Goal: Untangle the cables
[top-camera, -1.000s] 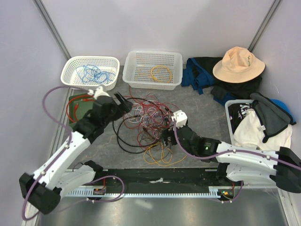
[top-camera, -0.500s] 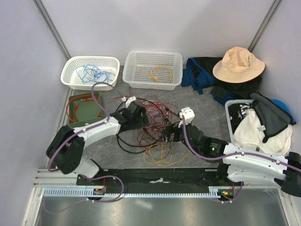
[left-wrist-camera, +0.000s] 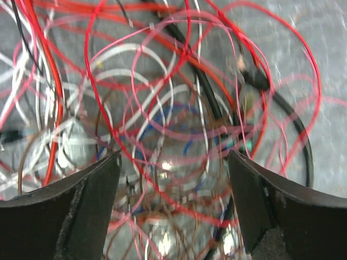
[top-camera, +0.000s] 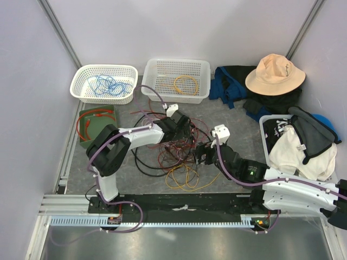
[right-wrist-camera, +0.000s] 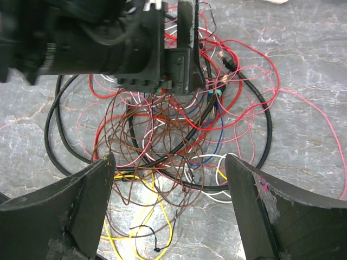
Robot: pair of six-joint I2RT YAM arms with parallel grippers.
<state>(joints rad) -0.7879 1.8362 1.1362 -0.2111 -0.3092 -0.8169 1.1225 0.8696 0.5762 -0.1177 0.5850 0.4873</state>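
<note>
Top external view: cables (top-camera: pixel 168 149) heaped mid-table

Lying tangled on the grey table (top-camera: pixel 238 124), red, maroon, white, yellow and black loops crossing. Hanging over the heap, jaws spread wide and gripping nothing: left gripper (left-wrist-camera: pixel 173 162), right gripper (right-wrist-camera: pixel 169 162).

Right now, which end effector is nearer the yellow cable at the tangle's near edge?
Right. The right end effector hangs open close by the yellow cable; the left end effector sits farther back, over the middle of the tangle.

Both jaws over tangled cables (top-camera: pixel 167 158)
</note>
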